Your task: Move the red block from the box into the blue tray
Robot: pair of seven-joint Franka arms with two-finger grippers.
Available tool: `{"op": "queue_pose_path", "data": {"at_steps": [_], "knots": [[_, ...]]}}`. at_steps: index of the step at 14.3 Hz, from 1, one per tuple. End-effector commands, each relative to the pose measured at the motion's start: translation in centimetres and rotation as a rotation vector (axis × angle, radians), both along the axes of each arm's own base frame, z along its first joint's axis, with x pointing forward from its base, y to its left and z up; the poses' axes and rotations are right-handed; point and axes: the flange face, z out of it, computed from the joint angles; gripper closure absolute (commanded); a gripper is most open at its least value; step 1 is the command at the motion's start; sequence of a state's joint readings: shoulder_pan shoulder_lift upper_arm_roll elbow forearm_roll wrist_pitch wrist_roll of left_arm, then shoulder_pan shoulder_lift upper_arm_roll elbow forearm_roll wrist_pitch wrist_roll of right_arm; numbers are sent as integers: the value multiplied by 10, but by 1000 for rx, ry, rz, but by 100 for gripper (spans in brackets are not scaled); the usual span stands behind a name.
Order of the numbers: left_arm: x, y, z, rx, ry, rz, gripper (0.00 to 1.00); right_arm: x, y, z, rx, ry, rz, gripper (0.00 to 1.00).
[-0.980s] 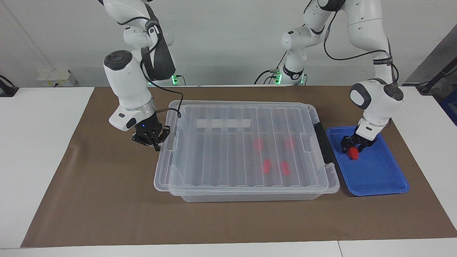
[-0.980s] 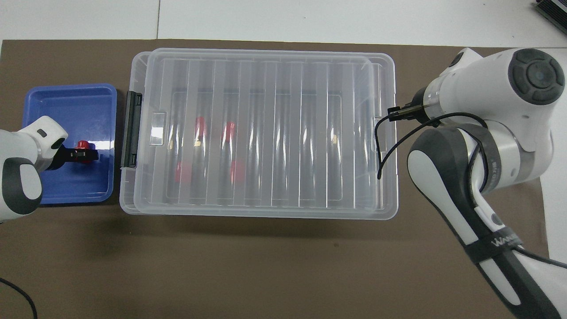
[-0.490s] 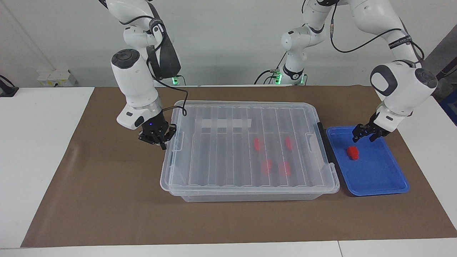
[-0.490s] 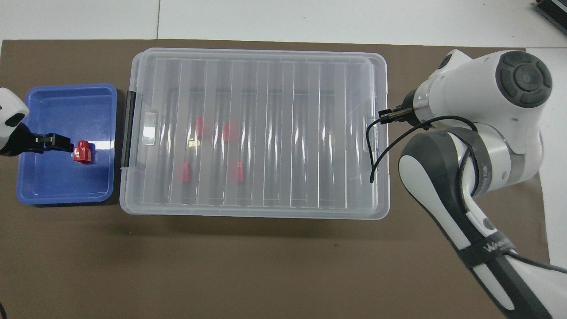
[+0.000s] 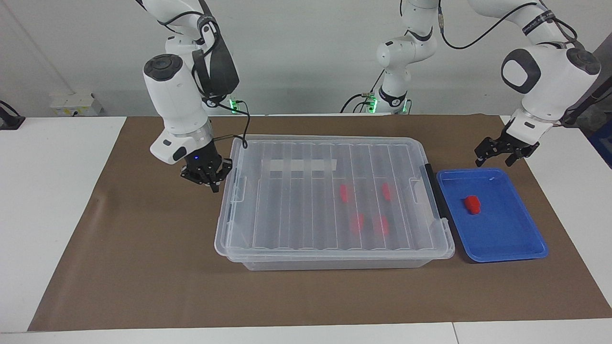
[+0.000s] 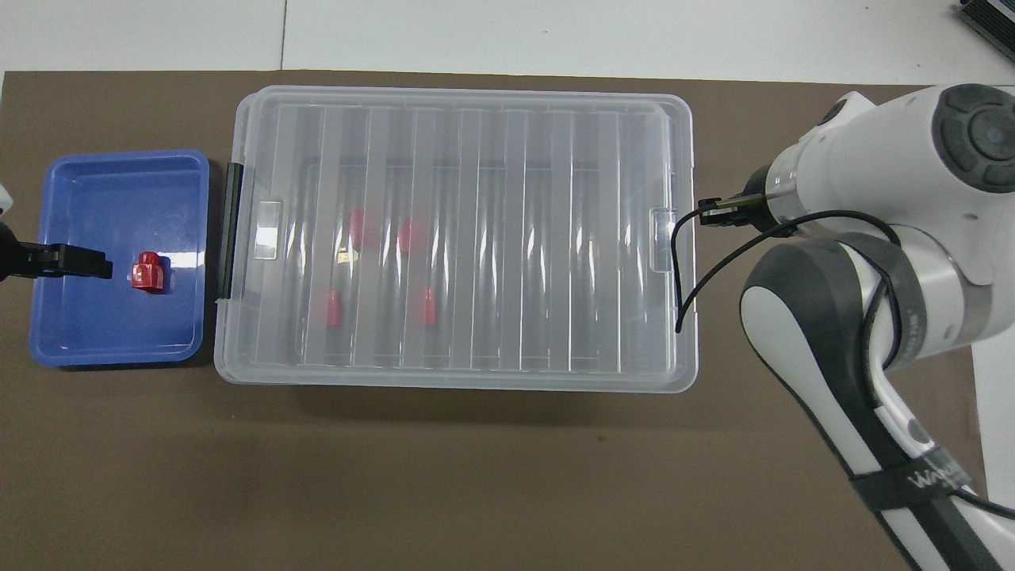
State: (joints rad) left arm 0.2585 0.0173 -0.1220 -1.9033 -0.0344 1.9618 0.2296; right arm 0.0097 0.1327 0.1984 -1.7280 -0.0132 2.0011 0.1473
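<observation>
Red block [image 5: 472, 204] now lies alone in the blue tray [image 5: 526, 251]; my left gripper [image 5: 500, 152], jaws spread, has lifted clear; right gripper [image 5: 208, 177], seemingly shut, beside the lidded box [image 5: 330, 253]

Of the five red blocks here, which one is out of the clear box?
The red block lying alone in the blue tray. The other four show through the closed ribbed lid inside the clear box.
</observation>
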Motion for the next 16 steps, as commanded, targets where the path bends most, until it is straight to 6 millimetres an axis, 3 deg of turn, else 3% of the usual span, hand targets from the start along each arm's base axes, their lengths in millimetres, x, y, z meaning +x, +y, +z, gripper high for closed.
{"op": "queue_pose_path", "data": {"at_steps": [1,2,6,8,12,13,14,16], "knots": [[-1,-19,7,-1,-2,-32,0,-9,-25,12,11,24,-125,20],[-3,-32,24,3,-21,-48,0,-10,-33,17,13,18,-168,0],[-25,-68,69,15,-46,-108,0,-16,-59,37,1,10,-236,0],[-35,-94,83,18,-46,-155,0,-21,-81,51,-3,10,-272,0],[-40,-116,81,15,-37,-203,0,-31,-109,76,-19,54,-309,0],[-42,-131,80,13,-36,-229,0,-34,-114,81,-21,57,-317,0],[-42,-132,80,8,-36,-234,0,-39,-115,90,-19,46,-318,0],[-39,-116,75,-10,-23,-212,0,-43,-120,95,-24,67,-325,0]]}}
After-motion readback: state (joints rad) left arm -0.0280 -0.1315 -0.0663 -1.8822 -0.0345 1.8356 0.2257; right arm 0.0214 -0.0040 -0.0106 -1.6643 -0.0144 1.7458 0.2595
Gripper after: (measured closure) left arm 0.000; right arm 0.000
